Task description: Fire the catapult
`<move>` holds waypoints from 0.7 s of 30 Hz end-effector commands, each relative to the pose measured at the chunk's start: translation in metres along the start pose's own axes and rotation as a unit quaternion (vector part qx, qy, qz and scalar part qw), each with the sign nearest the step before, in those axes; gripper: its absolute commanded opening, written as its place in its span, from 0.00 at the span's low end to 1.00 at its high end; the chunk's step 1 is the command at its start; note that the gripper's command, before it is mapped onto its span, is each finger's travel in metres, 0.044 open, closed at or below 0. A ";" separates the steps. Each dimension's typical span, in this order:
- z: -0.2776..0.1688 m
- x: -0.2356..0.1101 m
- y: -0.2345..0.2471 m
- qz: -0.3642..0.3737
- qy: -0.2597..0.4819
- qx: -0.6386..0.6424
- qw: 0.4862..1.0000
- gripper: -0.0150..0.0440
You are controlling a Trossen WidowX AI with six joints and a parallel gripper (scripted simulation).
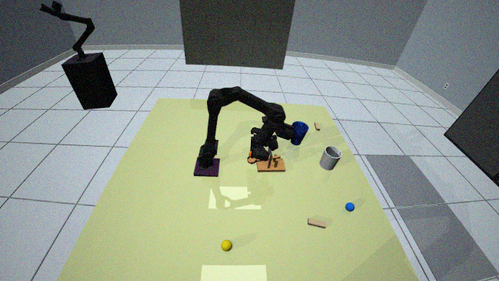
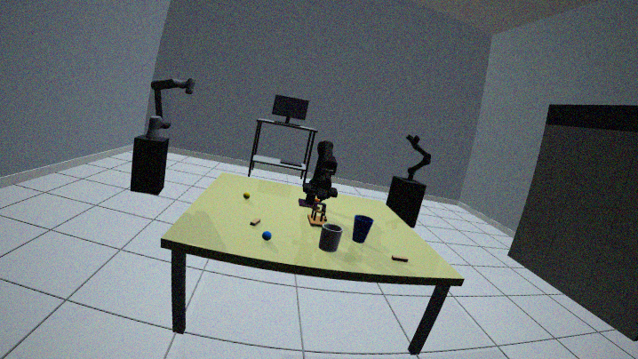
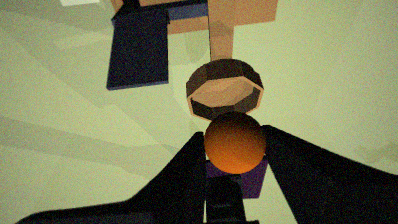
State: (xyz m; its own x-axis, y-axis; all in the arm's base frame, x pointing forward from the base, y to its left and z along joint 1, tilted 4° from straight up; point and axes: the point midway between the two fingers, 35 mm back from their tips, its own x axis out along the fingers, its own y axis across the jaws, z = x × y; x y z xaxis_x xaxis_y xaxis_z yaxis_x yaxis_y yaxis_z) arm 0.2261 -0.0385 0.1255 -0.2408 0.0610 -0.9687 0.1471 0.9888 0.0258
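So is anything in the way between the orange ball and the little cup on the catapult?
Nothing visible. In the wrist view the gripper holds the round orange ball right beside the brown wooden cup at the end of the catapult's arm, and the cup looks empty, with nothing between them.

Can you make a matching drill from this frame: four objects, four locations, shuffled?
Objects:
1. small orange ball
2. small yellow ball
3. white cylindrical mug
4. dark blue cup

Locations:
A. alone on the table's near end in the top view
B. upright, right of the wooden catapult
C. between the gripper fingers, beside the catapult's bowl
D. partly behind the arm's wrist

Pairs: 1-C, 2-A, 3-B, 4-D
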 end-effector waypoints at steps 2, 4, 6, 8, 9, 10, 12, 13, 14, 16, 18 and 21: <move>0.002 0.005 0.001 0.002 0.001 -0.002 1.000 0.25; 0.003 0.008 0.001 0.002 0.001 -0.002 1.000 0.25; 0.004 0.011 0.001 0.002 0.001 -0.002 1.000 0.25; 0.005 0.014 0.001 0.002 0.001 -0.002 1.000 0.25; 0.005 0.014 0.001 0.002 0.001 -0.002 1.000 0.25; 0.004 0.010 0.000 0.000 -0.001 0.000 1.000 0.25; 0.004 0.010 0.000 0.000 -0.001 0.000 1.000 0.25; 0.004 0.010 0.000 0.000 -0.001 0.000 1.000 0.25; 0.004 0.010 0.000 0.000 -0.001 0.000 1.000 0.25; 0.004 0.010 0.000 0.000 -0.001 0.000 1.000 0.30; 0.004 0.010 0.000 0.000 -0.001 0.000 1.000 0.39; 0.004 0.010 0.000 0.000 -0.001 0.000 1.000 0.52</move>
State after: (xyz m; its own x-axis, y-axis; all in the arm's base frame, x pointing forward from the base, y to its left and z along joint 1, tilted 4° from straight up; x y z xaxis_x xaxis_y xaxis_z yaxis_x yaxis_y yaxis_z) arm 0.2277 -0.0386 0.1138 -0.2391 0.0612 -0.9691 0.1467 0.9888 0.0263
